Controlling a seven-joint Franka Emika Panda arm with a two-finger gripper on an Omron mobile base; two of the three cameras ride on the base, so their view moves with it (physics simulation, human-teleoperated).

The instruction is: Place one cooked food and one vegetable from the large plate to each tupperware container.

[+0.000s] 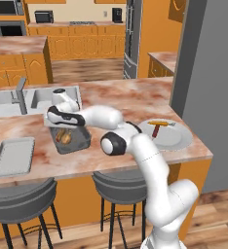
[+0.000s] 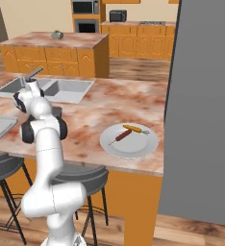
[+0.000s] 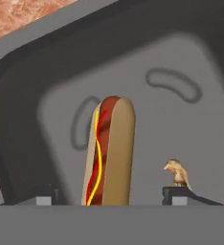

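releasing a hot dog (image 3: 109, 150) into the deep dark-grey tub (image 1: 71, 141) looks like the step in hand: the bun lies on the tub floor between the end effector (image 3: 116, 196) fingertips, which stand apart and clear of it. an onion sits beside one tip. the arm reaches low, hand pointing down into the tub. next move, by judgement: lift clear and return to the large plate (image 2: 129, 141), where a sausage (image 2: 121, 136) and a carrot (image 2: 135, 129) lie; the light-grey flat tray (image 1: 12, 155) on the worktop (image 1: 130, 97) holds nothing.
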